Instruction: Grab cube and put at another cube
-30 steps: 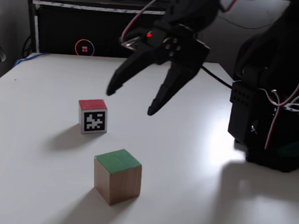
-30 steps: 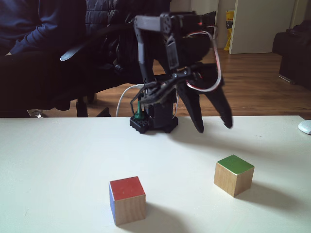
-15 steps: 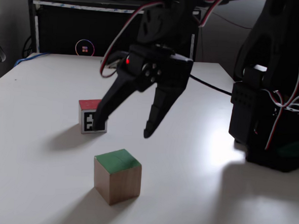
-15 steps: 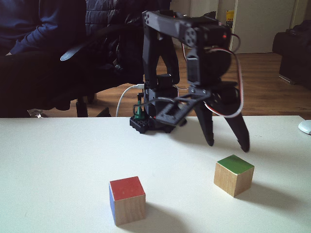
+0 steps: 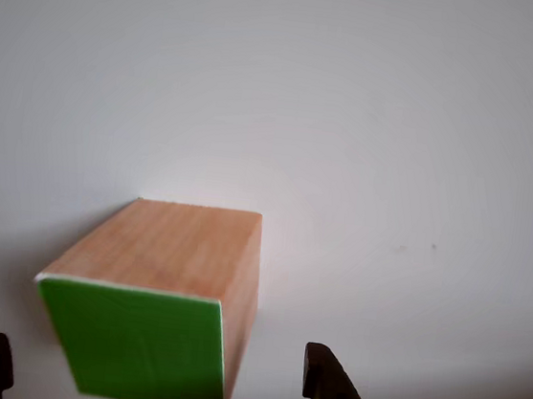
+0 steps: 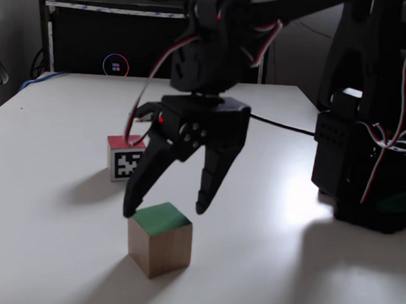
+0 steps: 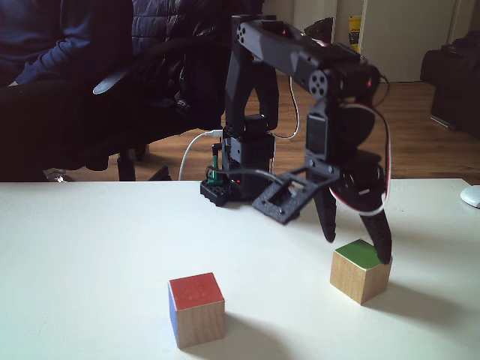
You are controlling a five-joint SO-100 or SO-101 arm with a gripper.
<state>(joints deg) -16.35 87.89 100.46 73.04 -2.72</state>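
Down comes the gripper [image 6: 165,210], jaws spread wide, straddling the cube's [image 6: 160,239] green top; another cube [image 6: 127,159] sits behind.

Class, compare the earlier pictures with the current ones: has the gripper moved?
Yes. In a fixed view the gripper has come down to straddle the green-topped cube, jaws open.
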